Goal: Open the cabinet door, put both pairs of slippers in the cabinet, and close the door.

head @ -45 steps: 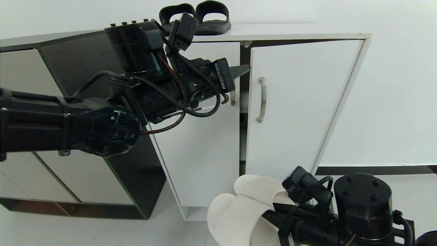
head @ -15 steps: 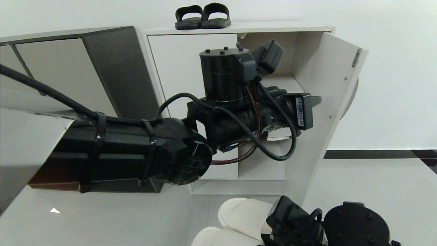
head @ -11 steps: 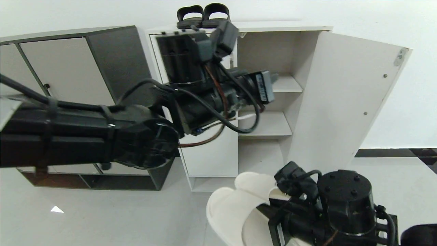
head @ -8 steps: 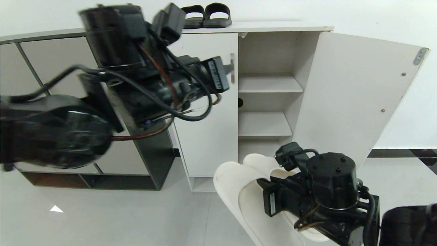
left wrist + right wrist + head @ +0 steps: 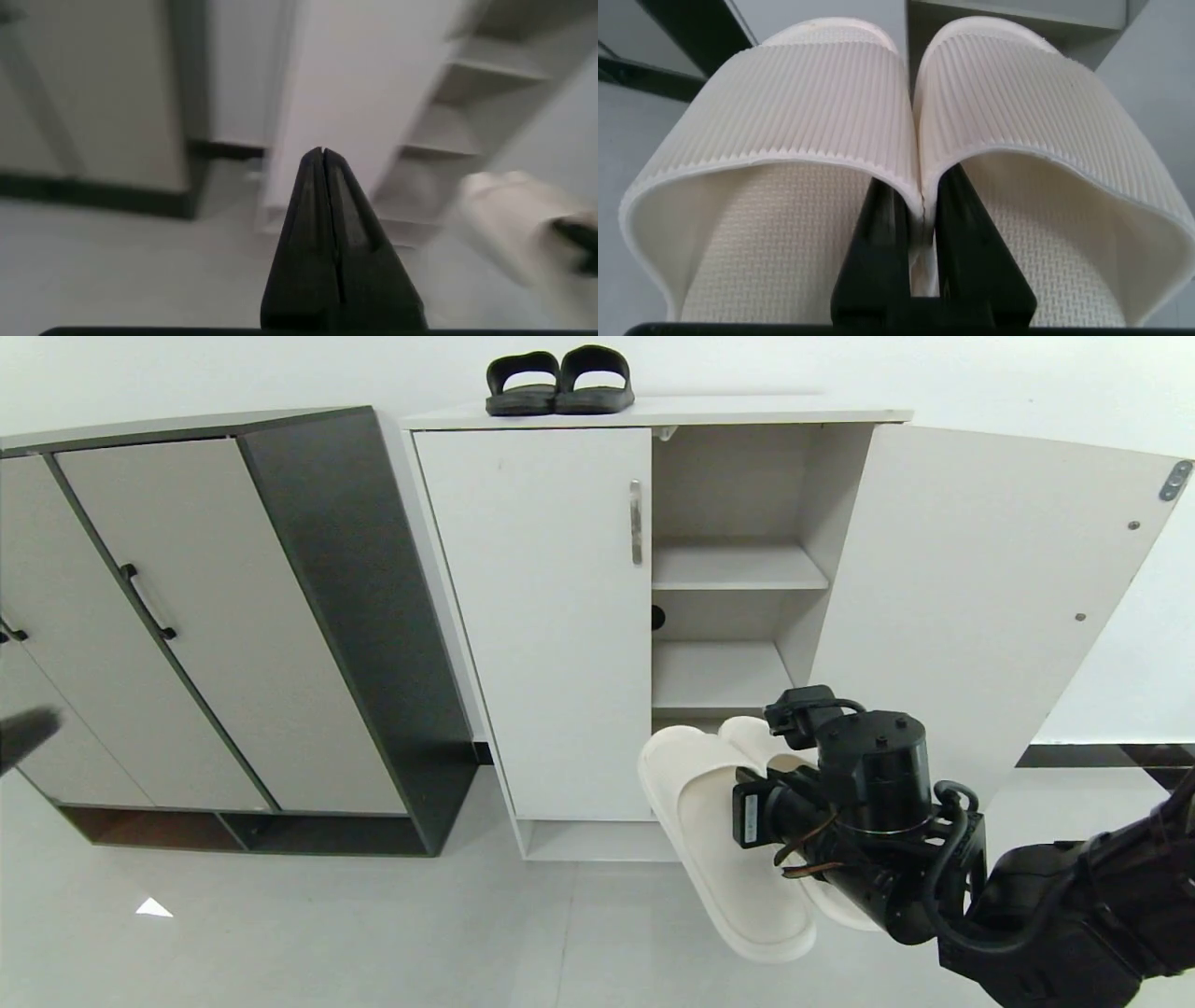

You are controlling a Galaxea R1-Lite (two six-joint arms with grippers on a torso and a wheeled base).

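My left tool (image 5: 322,159) is pinched together, empty, far left. The black slippers (image 5: 558,381) sit atop the cabinet (image 5: 532,616). My right tool (image 5: 915,210) clamps the 2 white slippers (image 5: 719,821) before the open compartment. It's a thin pinch, so 1 could drop, or toes could snag a shelf (image 5: 719,677).

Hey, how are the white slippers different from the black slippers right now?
The white slippers have ribbed straps; the black slippers look smooth. The black slippers rest flat on top of the white cabinet; the white slippers hang tilted, pinched by the right gripper in front of its open compartment. Both are slide pairs, kept side by side.
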